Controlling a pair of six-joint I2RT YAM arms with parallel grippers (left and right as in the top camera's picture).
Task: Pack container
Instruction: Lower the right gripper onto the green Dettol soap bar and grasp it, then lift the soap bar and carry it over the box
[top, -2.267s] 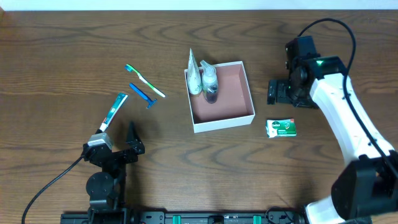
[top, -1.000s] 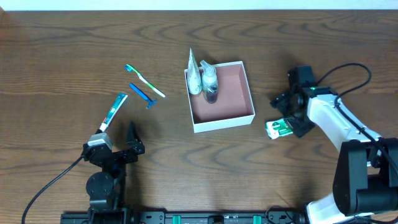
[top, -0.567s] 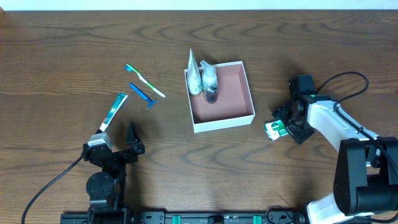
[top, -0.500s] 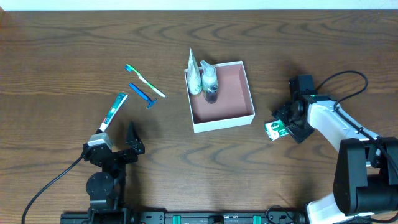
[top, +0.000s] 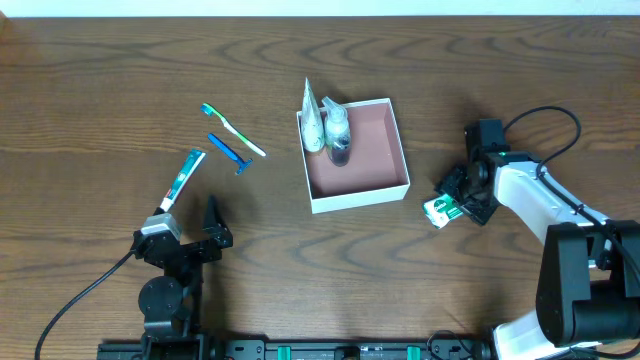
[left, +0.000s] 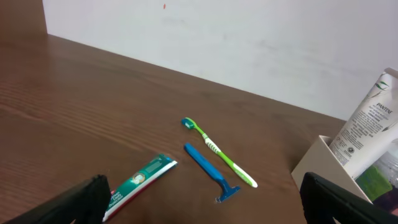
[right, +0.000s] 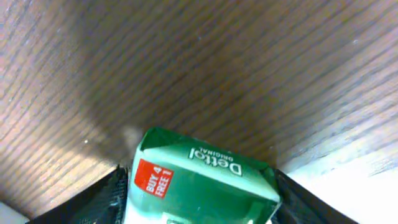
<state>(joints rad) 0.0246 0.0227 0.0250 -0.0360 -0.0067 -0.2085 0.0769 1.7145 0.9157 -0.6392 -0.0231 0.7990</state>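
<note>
Clearly mid-pick with the right arm. Has the right fingers (right: 107, 198) clamped on both sides of a small green Dettol soap packet (top: 437, 210), low over the dark wooden tabletop (top: 100, 80) and just right of the shallow square white cardboard box with the dusty-pink floor (top: 360, 197). Cannot tell whether the packet is off the wood yet.

Finds that box at mid-tabletop, open side up. Already holds a white Pantene tube (top: 313, 118) and a small clear bottle (top: 339, 135) in its far-left corner, with most of the pink floor bare.

Shows the left fingers (left: 84, 198) spread wide and holding nothing, parked near the front-left edge.

Leaves, by the look of it, three more things to pack: a green-and-white toothbrush (top: 232, 130), a blue plastic razor (top: 230, 153) and a green-and-white toothpaste tube (top: 183, 178). Lie well apart from the box, on its left.

Calls next for a lift high enough to clear the thin white wall. Then a short carry leftward over the rim and a release on the bare pink floor, away from the tube and bottle. Needs a firm hold throughout: sits at a slant between the fingers, so could probably slip, or catch the wall if carried too low.
</note>
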